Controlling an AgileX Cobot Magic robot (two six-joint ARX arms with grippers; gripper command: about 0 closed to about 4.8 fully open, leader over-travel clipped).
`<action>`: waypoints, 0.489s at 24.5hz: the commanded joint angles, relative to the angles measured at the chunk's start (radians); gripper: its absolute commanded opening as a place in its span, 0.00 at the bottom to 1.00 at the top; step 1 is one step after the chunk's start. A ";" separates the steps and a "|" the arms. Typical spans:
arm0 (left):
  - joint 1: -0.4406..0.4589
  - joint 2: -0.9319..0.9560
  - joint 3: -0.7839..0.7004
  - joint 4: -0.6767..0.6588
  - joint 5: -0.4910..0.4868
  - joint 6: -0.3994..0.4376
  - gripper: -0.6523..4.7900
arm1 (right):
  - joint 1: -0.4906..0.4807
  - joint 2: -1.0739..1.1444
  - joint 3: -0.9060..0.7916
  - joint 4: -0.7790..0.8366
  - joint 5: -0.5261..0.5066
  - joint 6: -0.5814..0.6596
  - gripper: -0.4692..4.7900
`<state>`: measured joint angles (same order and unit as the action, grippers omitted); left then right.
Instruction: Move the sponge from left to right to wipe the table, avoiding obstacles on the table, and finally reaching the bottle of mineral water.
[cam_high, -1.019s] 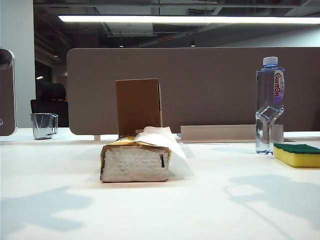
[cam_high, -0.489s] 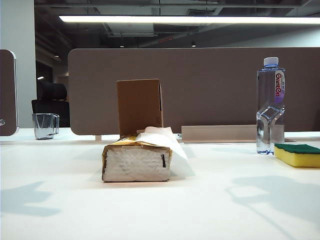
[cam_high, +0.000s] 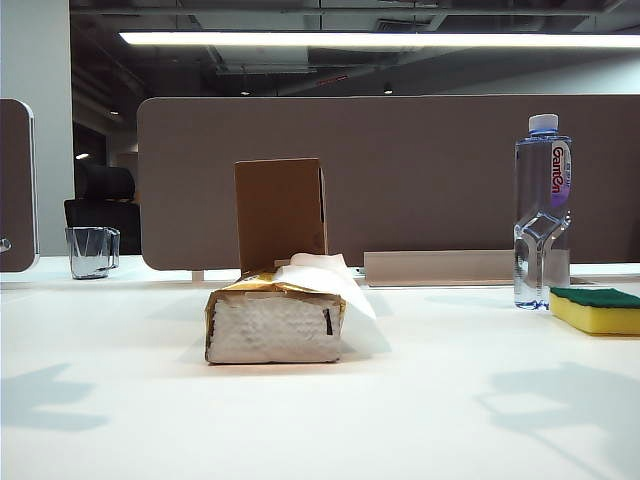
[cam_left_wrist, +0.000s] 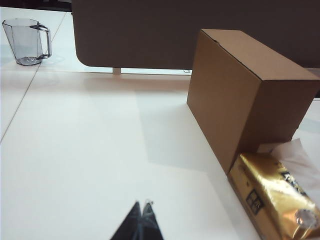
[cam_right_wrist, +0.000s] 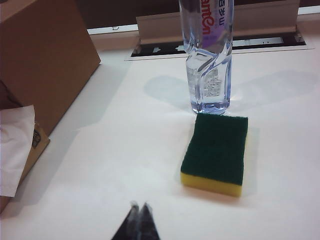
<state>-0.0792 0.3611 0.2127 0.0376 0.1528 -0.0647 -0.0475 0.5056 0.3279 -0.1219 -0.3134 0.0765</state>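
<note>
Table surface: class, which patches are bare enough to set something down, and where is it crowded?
Bare: the white table between the clear glass mug and gold tissue pack. Crowded: the yellow-green sponge almost touches the clear plastic water bottle.

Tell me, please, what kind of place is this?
Probably an open-plan office. A grey desk partition backs the white table, an office chair stands behind, and the ceiling has bare ducts and a strip light.
</note>
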 joint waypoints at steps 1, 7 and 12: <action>0.000 -0.002 -0.035 0.032 -0.003 0.003 0.11 | 0.000 -0.048 -0.041 0.015 0.010 0.018 0.08; 0.000 -0.012 -0.098 0.085 -0.018 0.004 0.11 | 0.000 -0.108 -0.122 0.025 0.047 0.022 0.08; 0.000 -0.014 -0.115 0.096 -0.018 0.005 0.11 | 0.000 -0.124 -0.170 0.066 0.048 0.021 0.08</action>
<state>-0.0792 0.3477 0.1013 0.1162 0.1371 -0.0643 -0.0475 0.3820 0.1627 -0.0914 -0.2649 0.0937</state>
